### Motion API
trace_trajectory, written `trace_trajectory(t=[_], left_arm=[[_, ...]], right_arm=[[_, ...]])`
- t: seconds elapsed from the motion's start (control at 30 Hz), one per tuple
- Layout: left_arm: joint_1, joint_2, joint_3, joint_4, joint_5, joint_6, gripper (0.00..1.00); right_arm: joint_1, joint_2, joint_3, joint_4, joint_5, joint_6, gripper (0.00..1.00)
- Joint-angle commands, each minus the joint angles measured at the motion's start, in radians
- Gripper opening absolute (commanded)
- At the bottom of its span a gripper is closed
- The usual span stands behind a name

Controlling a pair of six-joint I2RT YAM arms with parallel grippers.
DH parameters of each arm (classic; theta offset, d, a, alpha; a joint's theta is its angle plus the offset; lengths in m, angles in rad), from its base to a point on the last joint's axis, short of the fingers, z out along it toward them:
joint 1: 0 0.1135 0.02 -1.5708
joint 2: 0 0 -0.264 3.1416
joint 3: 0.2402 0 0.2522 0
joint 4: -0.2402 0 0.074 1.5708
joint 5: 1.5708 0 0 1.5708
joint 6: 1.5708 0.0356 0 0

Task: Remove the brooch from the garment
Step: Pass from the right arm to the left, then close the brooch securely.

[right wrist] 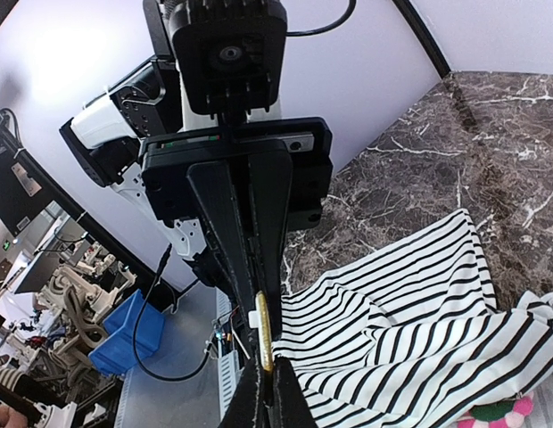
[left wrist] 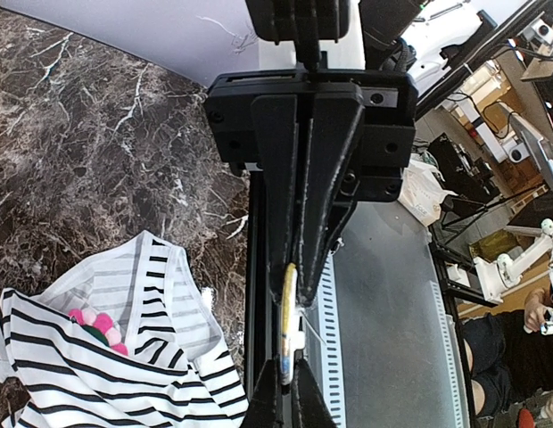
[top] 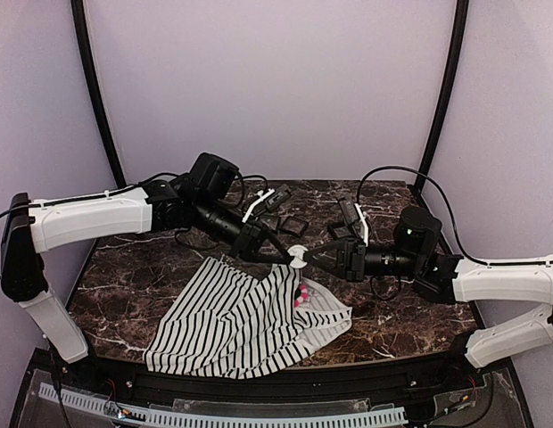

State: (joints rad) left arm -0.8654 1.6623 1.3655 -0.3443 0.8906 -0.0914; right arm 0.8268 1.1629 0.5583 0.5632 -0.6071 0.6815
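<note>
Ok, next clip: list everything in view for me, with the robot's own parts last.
garment: one, white with thin black stripes, crumpled on the near middle of the table.
brooch: one, round and white with a gold edge, between the end effector tips.
decoration: one, pink with a green centre, on the garment's right part, just below the end effector tips.
table: one, dark marble with white veins, under everything.
left end effector: one, black, shut, tip at the brooch.
right end effector: one, black, shut, tip facing the left one; whether both pinch the brooch is unclear.
arms: two, white and black, reaching in from left and right.
</note>
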Motion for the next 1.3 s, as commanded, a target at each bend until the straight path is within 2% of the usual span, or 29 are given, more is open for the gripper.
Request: trace_trajectory(t=[0.0, 0.07, 0.17, 0.27, 0.4, 0.8, 1.27], left_arm=[[-0.001, -0.004, -0.003, 0.018, 0.02, 0.005, 0.01], [-0.002, -0.004, -0.003, 0.018, 0.018, 0.005, 0.01], [-0.001, -0.004, -0.003, 0.019, 0.015, 0.002, 0.01], [-0.001, -0.003, -0.003, 0.019, 0.009, -0.001, 0.01], [-0.001, -0.003, -0.002, 0.019, 0.004, -0.002, 0.01], [-0.001, -0.005, 0.0, 0.016, 0.002, -0.003, 0.01], [-0.001, -0.006, 0.001, 0.011, 0.002, 0.001, 0.01]], right_arm=[[0.006, 0.009, 0.026, 0.03, -0.015, -0.005, 0.12], [0.007, 0.007, 0.026, 0.024, -0.018, -0.01, 0.22], [0.009, 0.003, 0.026, 0.012, -0.022, -0.018, 0.31], [0.012, -0.004, 0.028, -0.001, -0.021, -0.03, 0.35], [0.022, -0.001, 0.036, -0.031, -0.009, -0.054, 0.36], [0.047, 0.034, 0.071, -0.077, 0.04, -0.088, 0.28], [0.048, 0.062, 0.102, -0.15, 0.121, -0.082, 0.13]])
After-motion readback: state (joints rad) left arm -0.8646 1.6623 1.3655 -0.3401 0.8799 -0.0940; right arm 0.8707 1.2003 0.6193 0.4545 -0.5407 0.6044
